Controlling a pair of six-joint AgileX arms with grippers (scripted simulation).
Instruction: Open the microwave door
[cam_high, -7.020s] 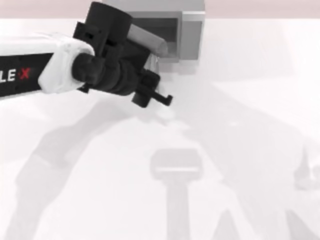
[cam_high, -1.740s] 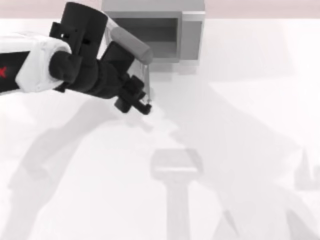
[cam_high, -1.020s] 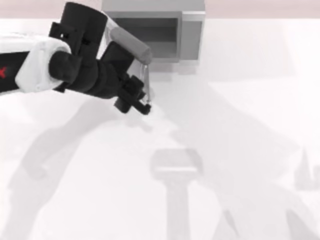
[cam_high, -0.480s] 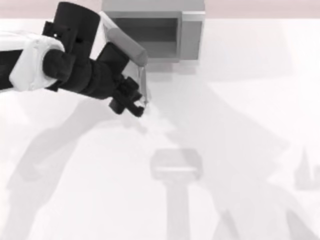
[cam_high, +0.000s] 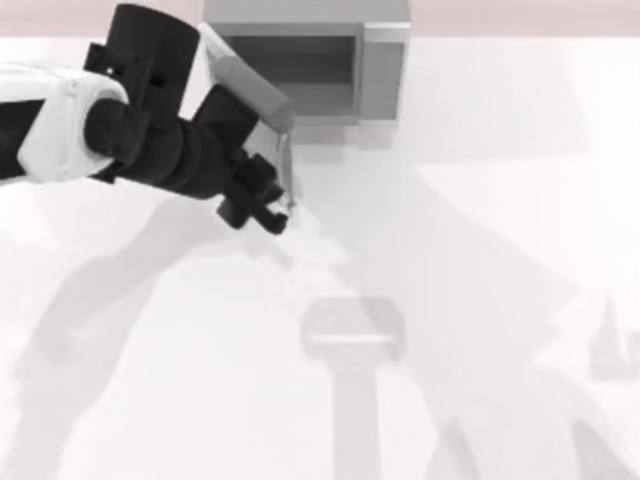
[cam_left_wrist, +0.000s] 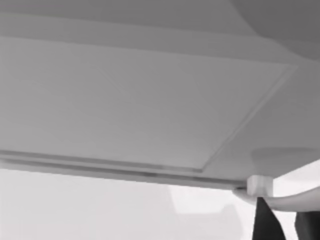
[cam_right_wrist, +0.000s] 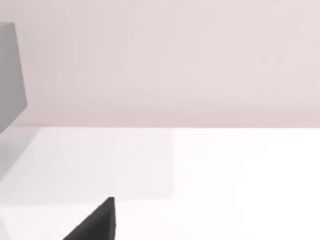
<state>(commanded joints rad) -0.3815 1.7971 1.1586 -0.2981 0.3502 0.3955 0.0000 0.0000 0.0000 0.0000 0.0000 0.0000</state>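
Note:
The microwave (cam_high: 385, 20) stands at the table's back middle, its dark cavity (cam_high: 300, 65) exposed. The microwave door (cam_high: 250, 88) is swung out to the left at an angle, and its pale bar handle (cam_high: 288, 168) hangs at the free edge. My left gripper (cam_high: 268, 208) is at that handle and shut on it. In the left wrist view the door (cam_left_wrist: 140, 110) fills most of the picture, with the handle (cam_left_wrist: 280, 199) running across the dark fingers (cam_left_wrist: 266, 225). A dark part of my right gripper (cam_right_wrist: 97, 222) shows only in the right wrist view, away from the microwave.
The narrow control panel (cam_high: 385, 75) sits to the right of the cavity. A pink wall (cam_right_wrist: 165, 65) runs behind the white table (cam_high: 480, 300). A grey side of the microwave (cam_right_wrist: 10, 75) shows at the edge of the right wrist view.
Since the earliest frame my left arm has drawn back to the left with the handle, and the door has swung wider. Over the last half second nothing visibly moves.

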